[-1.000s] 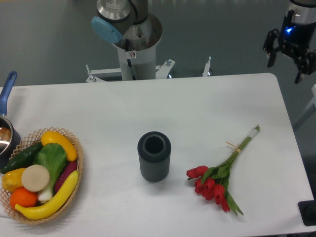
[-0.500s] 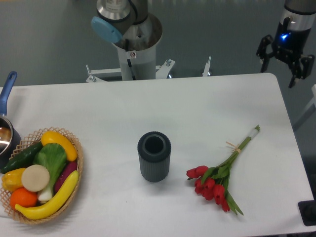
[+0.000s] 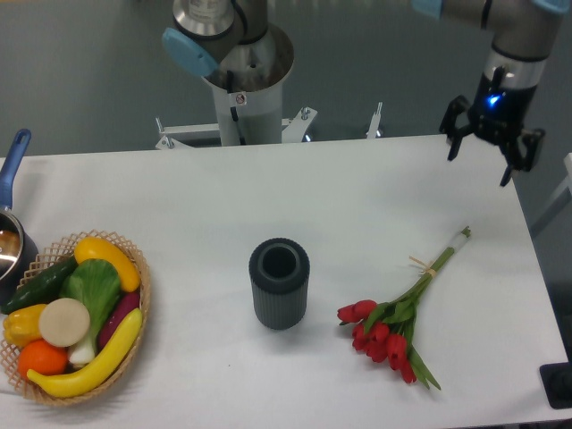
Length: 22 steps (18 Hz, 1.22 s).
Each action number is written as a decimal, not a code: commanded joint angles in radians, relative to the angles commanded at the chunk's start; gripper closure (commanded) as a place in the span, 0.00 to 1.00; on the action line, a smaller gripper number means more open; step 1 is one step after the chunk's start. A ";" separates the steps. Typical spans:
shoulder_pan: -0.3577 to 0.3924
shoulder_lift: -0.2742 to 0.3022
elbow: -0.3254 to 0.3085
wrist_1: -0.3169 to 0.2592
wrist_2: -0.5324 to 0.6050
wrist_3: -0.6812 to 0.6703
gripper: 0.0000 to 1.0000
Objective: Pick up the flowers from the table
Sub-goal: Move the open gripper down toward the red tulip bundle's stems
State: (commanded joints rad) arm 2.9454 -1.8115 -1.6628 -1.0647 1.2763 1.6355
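Note:
The flowers, a bunch of red tulips with green leaves and a tan string round the stems, lie flat on the white table at the right front. Their pale stem ends point up and right, the red heads down and left. My gripper hangs open and empty above the table's far right corner, well beyond the stem ends and apart from the flowers.
A dark grey ribbed vase stands upright left of the flowers. A wicker basket of fruit and vegetables sits at the left front, with a pot behind it. The robot base stands behind the table. A dark object sits at the right front edge.
My gripper has moved left and down, from beyond the table's far right corner to above that corner. It stays open. The flowers and vase have not moved.

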 joint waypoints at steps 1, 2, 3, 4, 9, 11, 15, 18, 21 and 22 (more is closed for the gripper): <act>-0.017 -0.009 0.000 0.003 0.000 -0.026 0.00; -0.031 -0.020 0.000 0.005 0.000 -0.057 0.00; -0.045 -0.023 0.003 0.011 0.000 -0.083 0.00; -0.058 -0.032 0.005 0.028 0.000 -0.101 0.00; -0.104 -0.077 -0.003 0.138 0.005 -0.149 0.00; -0.118 -0.097 -0.002 0.147 0.005 -0.205 0.00; -0.143 -0.149 -0.002 0.149 0.006 -0.249 0.00; -0.160 -0.189 0.005 0.150 0.005 -0.247 0.00; -0.161 -0.225 0.015 0.152 0.005 -0.250 0.00; -0.163 -0.235 0.018 0.153 0.002 -0.252 0.00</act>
State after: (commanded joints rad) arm 2.7827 -2.0462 -1.6445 -0.9112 1.2778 1.3837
